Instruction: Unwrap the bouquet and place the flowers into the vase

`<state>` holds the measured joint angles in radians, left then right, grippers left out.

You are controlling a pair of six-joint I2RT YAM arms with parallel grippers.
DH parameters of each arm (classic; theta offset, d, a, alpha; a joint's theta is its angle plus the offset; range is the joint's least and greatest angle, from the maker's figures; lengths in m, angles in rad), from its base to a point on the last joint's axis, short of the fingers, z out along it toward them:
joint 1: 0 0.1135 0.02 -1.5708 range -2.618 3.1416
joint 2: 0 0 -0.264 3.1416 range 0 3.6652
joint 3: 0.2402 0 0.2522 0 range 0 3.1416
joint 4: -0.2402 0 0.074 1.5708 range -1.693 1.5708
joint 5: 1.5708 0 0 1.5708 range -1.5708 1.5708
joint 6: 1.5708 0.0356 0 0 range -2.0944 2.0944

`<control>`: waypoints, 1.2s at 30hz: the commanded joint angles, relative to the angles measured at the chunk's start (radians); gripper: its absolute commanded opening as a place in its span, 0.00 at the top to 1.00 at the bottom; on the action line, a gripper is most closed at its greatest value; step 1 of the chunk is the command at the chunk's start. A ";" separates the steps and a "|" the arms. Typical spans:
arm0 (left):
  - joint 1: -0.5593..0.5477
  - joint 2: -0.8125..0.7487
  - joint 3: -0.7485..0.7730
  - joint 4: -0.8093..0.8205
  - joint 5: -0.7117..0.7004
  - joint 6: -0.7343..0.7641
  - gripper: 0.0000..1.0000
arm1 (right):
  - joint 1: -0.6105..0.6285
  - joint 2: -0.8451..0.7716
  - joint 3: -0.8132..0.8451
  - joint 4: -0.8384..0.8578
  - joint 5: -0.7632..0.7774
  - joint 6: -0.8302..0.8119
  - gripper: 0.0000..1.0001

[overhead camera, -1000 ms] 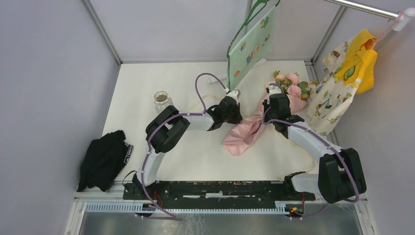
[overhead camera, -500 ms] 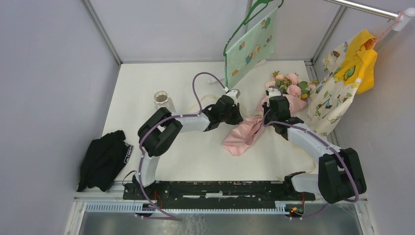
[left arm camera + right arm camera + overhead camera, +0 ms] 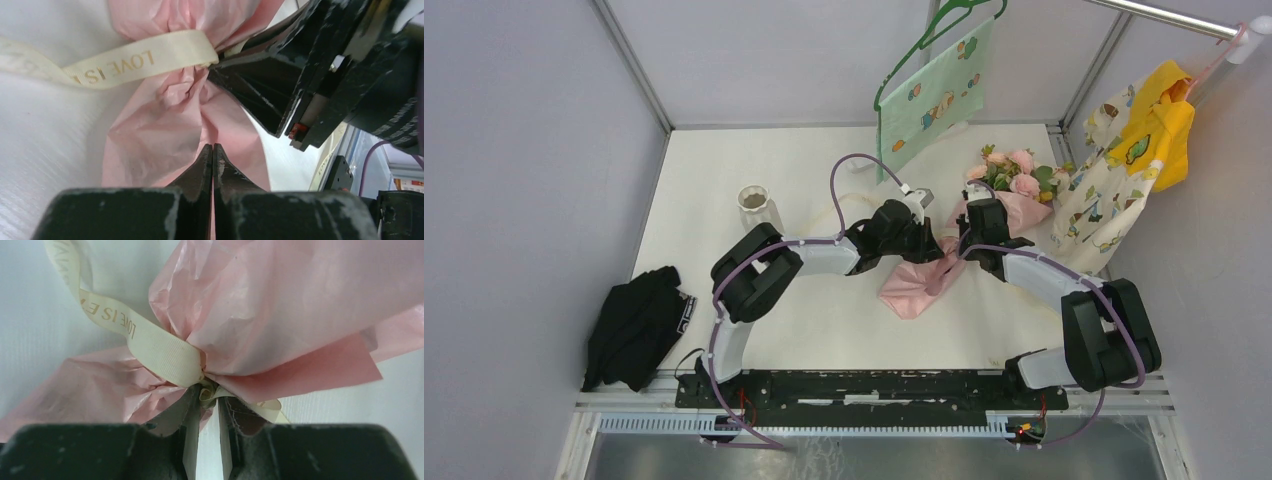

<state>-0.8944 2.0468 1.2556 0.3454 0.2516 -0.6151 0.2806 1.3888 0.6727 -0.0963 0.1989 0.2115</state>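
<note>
The top external camera sits above and behind the arm bases at the table's (image 3: 724, 190) near edge, looking down and forward over the whole top to its far edge. The left wrist camera rides just behind the left gripper (image 3: 213, 147), very close, facing across the bouquet's (image 3: 165, 120) tied waist toward the right gripper (image 3: 220, 62). The right wrist camera looks past its own fingers (image 3: 237, 417), equally close. Both wrist views share the cream ribbon (image 3: 125, 62) knot, which lies right of the table's middle in the overhead view.
</note>
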 commanded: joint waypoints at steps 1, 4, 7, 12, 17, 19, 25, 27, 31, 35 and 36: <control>0.000 0.046 0.032 0.063 0.054 -0.051 0.95 | -0.002 0.045 0.036 0.061 0.037 0.005 0.76; 0.000 0.065 0.039 0.067 0.056 -0.054 0.95 | -0.003 0.070 0.036 0.078 0.031 0.015 0.84; 0.000 0.083 0.050 0.048 0.041 -0.041 0.95 | -0.003 0.062 0.028 0.084 0.022 0.020 1.00; 0.000 0.124 0.073 0.020 0.021 -0.035 0.96 | -0.004 -0.015 0.023 0.053 0.019 0.015 1.00; 0.002 0.149 0.077 0.003 -0.016 -0.027 0.96 | -0.003 -0.117 0.033 0.004 0.016 0.000 1.00; 0.003 0.157 0.077 -0.001 -0.024 -0.025 0.96 | -0.002 -0.146 0.044 -0.014 0.004 0.001 1.00; 0.005 0.177 0.078 -0.003 -0.032 -0.023 0.96 | -0.002 -0.207 0.085 -0.049 -0.034 -0.006 1.00; 0.005 0.185 0.079 -0.004 -0.034 -0.024 0.96 | -0.002 -0.219 0.096 -0.061 -0.030 -0.008 1.00; 0.005 0.185 0.077 -0.005 -0.028 -0.028 0.96 | -0.004 -0.233 0.105 -0.073 -0.051 -0.016 1.00; 0.005 0.130 0.068 -0.010 -0.021 -0.014 0.96 | -0.004 -0.218 0.091 -0.098 -0.018 -0.009 1.00; 0.005 0.111 0.068 -0.018 -0.023 -0.004 0.96 | -0.004 -0.222 0.083 -0.095 -0.010 -0.004 1.00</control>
<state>-0.8955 2.2059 1.3193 0.3702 0.2661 -0.6353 0.2787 1.1919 0.7204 -0.2157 0.1604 0.2043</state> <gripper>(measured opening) 0.043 0.007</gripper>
